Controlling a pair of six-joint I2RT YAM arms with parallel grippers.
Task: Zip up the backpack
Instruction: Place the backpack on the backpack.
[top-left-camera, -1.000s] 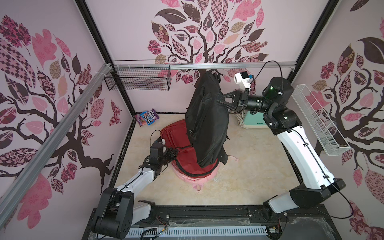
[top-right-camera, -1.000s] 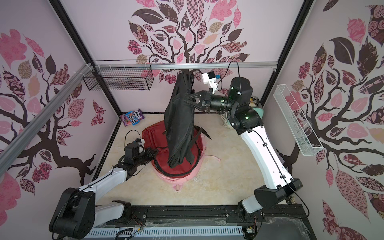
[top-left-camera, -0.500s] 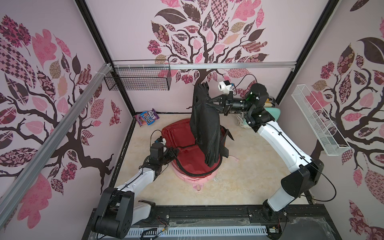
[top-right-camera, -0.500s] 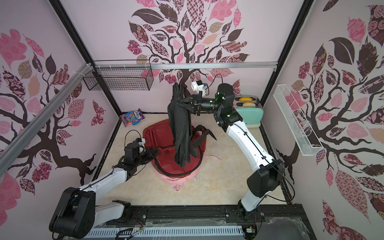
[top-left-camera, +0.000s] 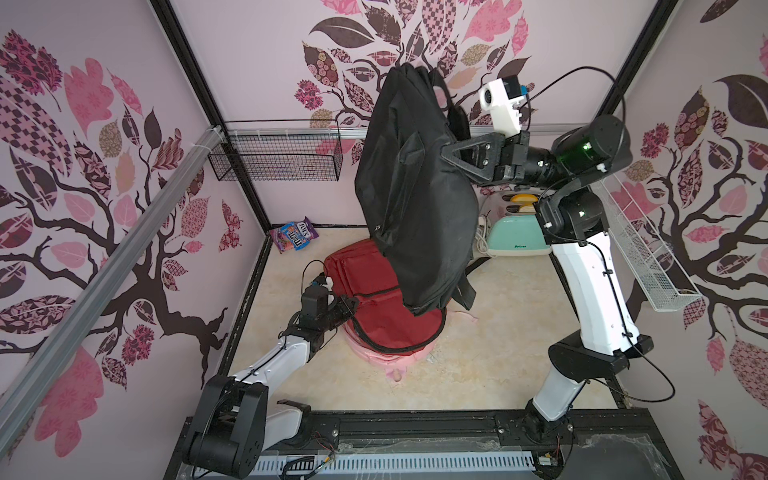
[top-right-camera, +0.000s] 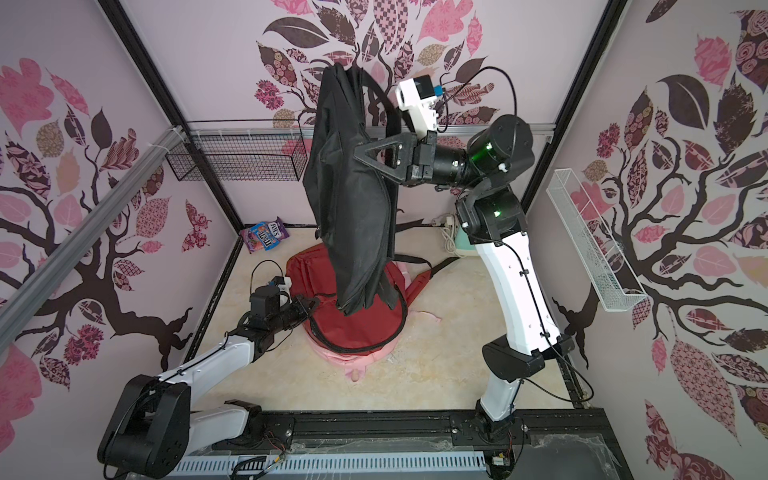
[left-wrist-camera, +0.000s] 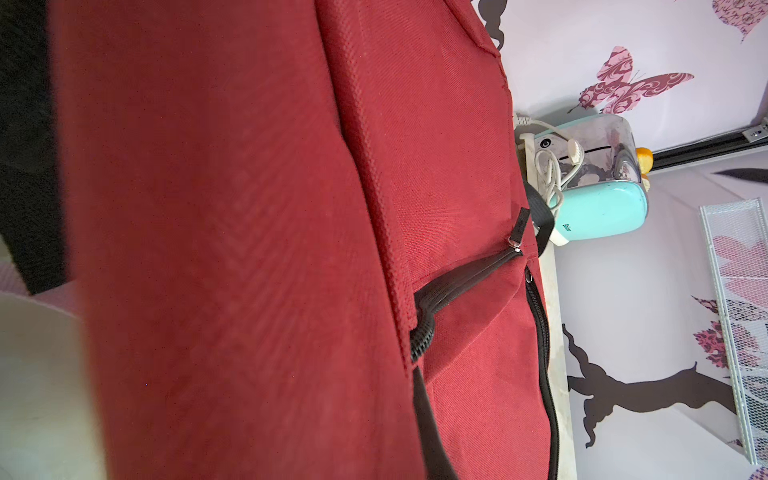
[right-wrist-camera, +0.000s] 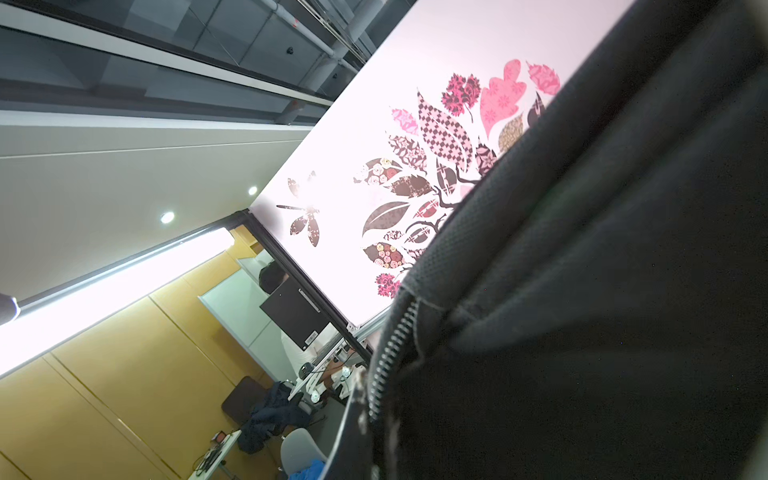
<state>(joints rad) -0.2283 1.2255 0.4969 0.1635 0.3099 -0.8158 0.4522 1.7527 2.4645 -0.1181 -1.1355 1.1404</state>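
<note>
Black backpack (top-left-camera: 415, 199) hoisted in clenched right gripper (top-left-camera: 444, 151), left gripper (top-left-camera: 352, 305) clenched at red backpack (top-left-camera: 374, 332), M&M's bag (top-left-camera: 294, 235) by wall

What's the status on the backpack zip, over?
Left jaws shut on red backpack at its zipper. Right jaws shut on black backpack, held aloft. It hangs over the red one, hiding part.

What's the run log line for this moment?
right jaws: shut on black backpack, held aloft | left jaws: shut, at red backpack zipper edge

Matt cloth: black backpack (top-left-camera: 415, 195), red backpack (top-left-camera: 376, 328)
</note>
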